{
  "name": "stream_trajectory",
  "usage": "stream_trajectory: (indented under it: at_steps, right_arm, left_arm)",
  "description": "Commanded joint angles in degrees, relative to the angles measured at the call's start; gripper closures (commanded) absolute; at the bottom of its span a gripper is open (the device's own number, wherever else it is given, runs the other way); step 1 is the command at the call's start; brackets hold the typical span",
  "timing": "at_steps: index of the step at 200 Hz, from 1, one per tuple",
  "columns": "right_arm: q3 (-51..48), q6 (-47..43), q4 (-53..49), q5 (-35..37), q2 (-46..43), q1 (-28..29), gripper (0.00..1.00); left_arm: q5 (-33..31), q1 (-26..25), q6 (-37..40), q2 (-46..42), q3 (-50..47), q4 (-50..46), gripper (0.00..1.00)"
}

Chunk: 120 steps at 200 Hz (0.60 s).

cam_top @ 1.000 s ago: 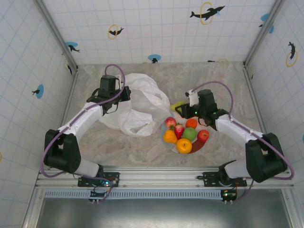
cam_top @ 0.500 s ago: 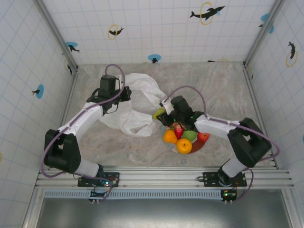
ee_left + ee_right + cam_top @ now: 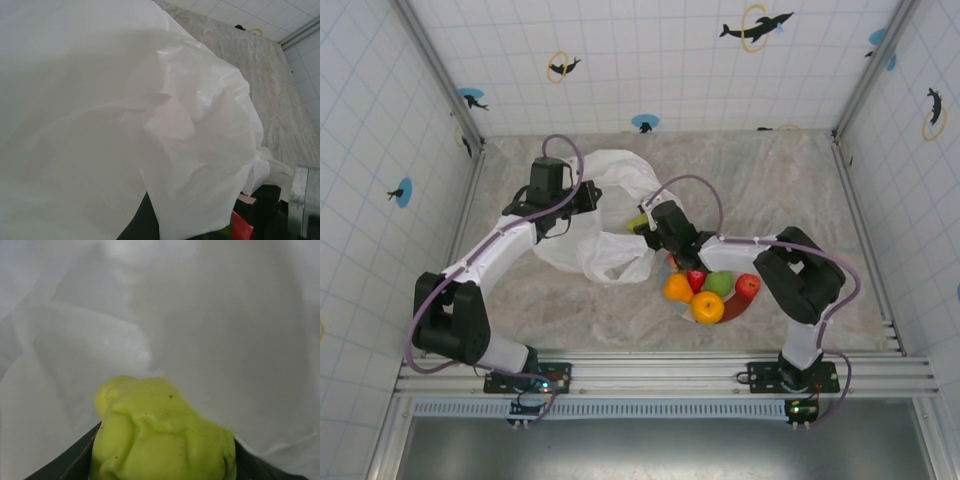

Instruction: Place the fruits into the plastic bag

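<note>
The plastic bag [image 3: 610, 215] lies wrinkled at the table's left centre. My left gripper [image 3: 582, 197] is shut on its upper left edge, and white film [image 3: 150, 100] drapes over that wrist's camera. My right gripper [image 3: 645, 222] is shut on a yellow-green fruit [image 3: 160, 440], which sits between its dark fingers [image 3: 75, 462] at the bag's right-hand opening. White bag film rises right behind the fruit. Two oranges [image 3: 677, 288], a strawberry [image 3: 697, 279], a green apple [image 3: 720, 283] and a red apple [image 3: 748, 286] rest on the plate [image 3: 735, 310].
The plate stands just right of the bag, under my outstretched right arm. Tiled walls enclose the marble table [image 3: 790, 180] on three sides, with open surface at the back right. The metal rail [image 3: 660, 375] with both arm bases runs along the near edge.
My right arm has swung left from beside the plate to the bag's opening, carrying the fruit. The left arm and the bag edge it holds have stayed put.
</note>
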Motion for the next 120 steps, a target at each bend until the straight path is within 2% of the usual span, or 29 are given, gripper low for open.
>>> stream_trajectory:
  at_steps: [1,36,65,89,120]
  right_arm:
    - [4.31,9.58,3.85,4.87,2.91,-0.72,0.61]
    - [9.46,17.55,3.43,1.00,8.88,0.25,0.61]
    - [15.10,24.77,2.44,-1.35,14.04,0.86,0.57]
    - [19.59,28.11,4.01,-8.27,17.66,1.34,0.52]
    - [21.62,30.09,8.28,-17.60,19.33,1.44,0.40]
  left_arm:
    - [2.95,0.22,-1.57,0.95,-0.58,1.83,1.00]
    - [4.31,0.18,-2.61,1.21,-1.31,3.15,1.00]
    - [5.86,0.27,-3.62,1.71,-1.41,3.74,1.00]
    - [6.27,0.26,-3.97,1.96,-1.56,4.03,1.00]
    - [6.09,0.28,-4.12,2.06,-1.55,3.94,1.00]
